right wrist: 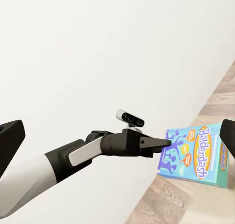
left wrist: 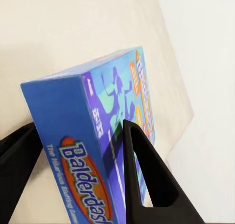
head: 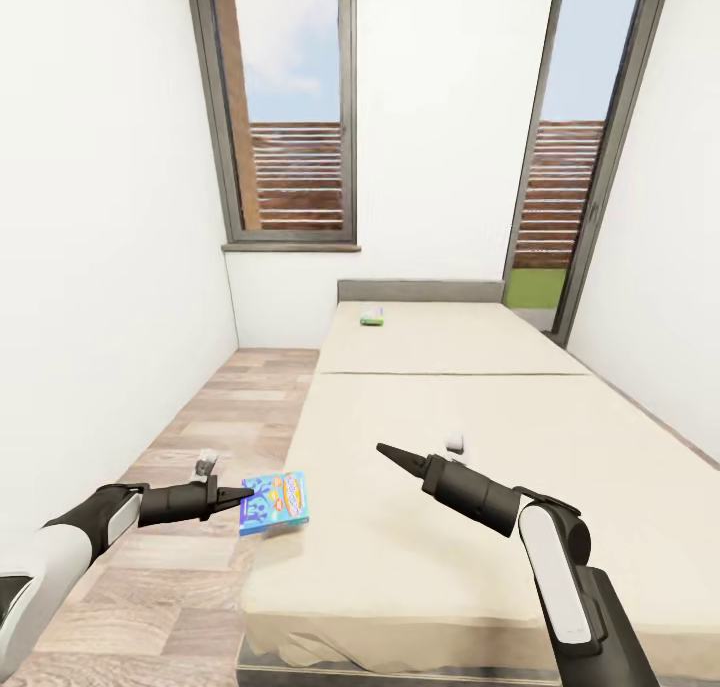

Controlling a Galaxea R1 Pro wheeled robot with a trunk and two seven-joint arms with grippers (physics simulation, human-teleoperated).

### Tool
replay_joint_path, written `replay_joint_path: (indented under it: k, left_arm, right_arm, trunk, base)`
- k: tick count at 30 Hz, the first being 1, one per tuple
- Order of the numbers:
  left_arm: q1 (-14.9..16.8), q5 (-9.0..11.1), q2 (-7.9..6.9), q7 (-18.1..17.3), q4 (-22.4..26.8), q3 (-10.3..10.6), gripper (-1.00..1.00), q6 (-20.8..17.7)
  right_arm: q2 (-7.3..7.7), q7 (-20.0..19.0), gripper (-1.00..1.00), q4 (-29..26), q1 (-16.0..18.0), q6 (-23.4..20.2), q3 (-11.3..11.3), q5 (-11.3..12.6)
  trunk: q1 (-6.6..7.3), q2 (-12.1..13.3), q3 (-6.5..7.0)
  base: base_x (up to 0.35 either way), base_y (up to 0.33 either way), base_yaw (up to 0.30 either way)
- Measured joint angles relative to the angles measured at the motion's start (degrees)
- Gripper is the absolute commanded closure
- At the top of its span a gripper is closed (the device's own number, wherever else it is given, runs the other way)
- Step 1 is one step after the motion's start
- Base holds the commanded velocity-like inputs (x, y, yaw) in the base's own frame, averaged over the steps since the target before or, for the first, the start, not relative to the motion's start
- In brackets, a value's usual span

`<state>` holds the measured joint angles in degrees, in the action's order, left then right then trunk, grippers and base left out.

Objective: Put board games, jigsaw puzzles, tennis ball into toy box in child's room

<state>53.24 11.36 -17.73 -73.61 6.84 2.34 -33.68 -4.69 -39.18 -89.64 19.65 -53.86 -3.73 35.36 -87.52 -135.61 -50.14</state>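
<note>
Item: blue game, held off the near left corner of the bed.

Left gripper: fingers clamped on one end of the box, one either side of its thickness, most of the box sticking out beyond the tips over the mattress's left edge. Right gripper: over the mattress, fingers wide open, holding nothing. Second game: green, lying near the headboard, well apart from both grippers. Risk, as judged: an end-only pinch lets the box pivot or slide out on the drive to the desk; a jolt or a knock on the wall would drop it.
</note>
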Motion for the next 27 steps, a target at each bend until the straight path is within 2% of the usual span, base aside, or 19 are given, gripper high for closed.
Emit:
replay_joint_path:
  k: [13, 15, 18, 20, 24, 27]
  left_arm:
    - [0.0, 0.0, 0.0, 0.0, 0.0, 0.0, 1.0, 0.0]
    - [-0.2, -0.6, -0.65, -0.7, 0.6, -0.4, 1.0, -0.6]
    - [-0.2, -1.4, -1.63, -1.6, 1.6, -1.5, 1.0, -1.6]
    - [0.1, -0.6, -0.98, -2.3, 2.3, -2.5, 1.0, -1.2]
    - [0.3, 0.4, -0.16, -2.2, 3.6, -1.5, 1.0, -0.4]
    - [0.3, 0.5, -0.17, -2.7, 3.9, -1.5, 1.0, -0.4]
  right_arm:
    - [0.0, 0.0, -1.0, 0.0, 0.0, 0.0, 0.0, 0.0]
    - [0.62, 0.6, -1.0, 0.6, 0.0, 0.7, -0.3, -0.8]
    - [0.63, 1.6, -1.0, 1.6, 0.0, 1.7, -0.3, -1.9]
    - [0.13, 2.2, -1.0, 2.3, 0.0, 2.4, -0.4, -2.0]
    - [0.0, 3.5, -1.0, 2.9, 0.0, 3.7, 0.0, -3.0]
    - [-0.12, 4.5, -1.0, 3.0, 0.0, 4.7, 0.2, -4.0]
  trunk:
    - [2.86, 5.2, 2.33]
    - [2.85, 5.2, 2.33]
    - [2.86, 5.2, 2.33]
    - [2.86, 5.2, 2.34]
    - [2.85, 5.2, 2.33]
    - [3.51, 6.4, 2.87]
  base:
    - [0.0, 0.0, 0.0]
    - [0.0, 0.0, 0.0]
    - [0.0, 0.0, 0.0]
    - [0.0, 0.0, 0.0]
    - [0.0, 0.0, 0.0]
    - [0.0, 0.0, 0.0]
